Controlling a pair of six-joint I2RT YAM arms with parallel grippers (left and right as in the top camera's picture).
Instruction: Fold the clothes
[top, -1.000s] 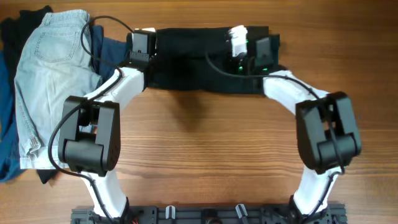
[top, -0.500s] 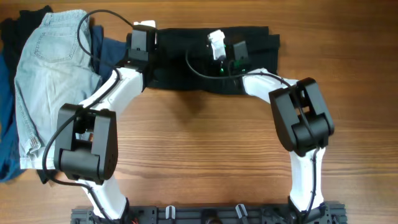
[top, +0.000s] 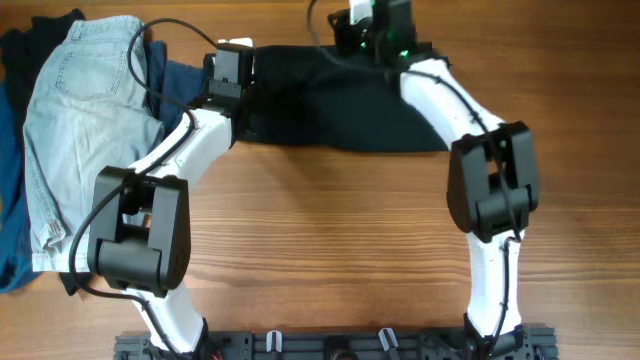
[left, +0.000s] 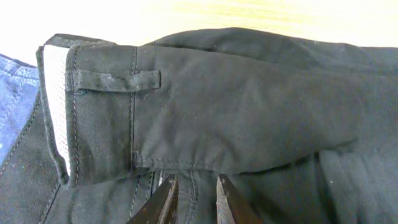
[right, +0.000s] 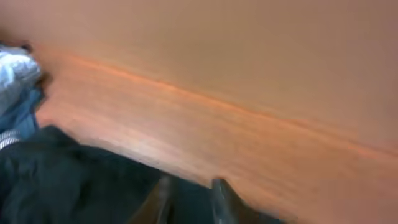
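Overhead, a wooden table (top: 320, 240) with a long, warm-brown grain fills the picture. At its left edge lies a heap of clothes: pale, washed-out denim jeans (top: 75, 120) with stitched seams on top, and darker blue garments (top: 12, 200) spilling out beneath and beside them.

Along the far side of the table stretch the black trousers (top: 330, 110), a matte, heavy weave laid out as a broad band. Their near edge is straight, and their right part stays about as broad, with a straight far edge. The white, smooth-shelled left arm (top: 190, 140) reaches to the band's left end, and the right arm (top: 450, 100) reaches over the far edge.

In the left wrist view, the left gripper (left: 194, 200) has its two dark fingers drawn close together, with nothing in the narrow gap, above the black cloth. Just beyond lies the folded waistband (left: 99, 112), thick and double-stitched, with a flat belt loop (left: 115, 79) sewn across it. A strip of white lining (left: 57, 106) shows at its turned edge. Speckled blue denim (left: 15, 106) touches it on the left.

The right wrist view is blurred. The right gripper (right: 188, 200) likewise has its fingers nearly together, empty above the trousers, with bare wood behind.
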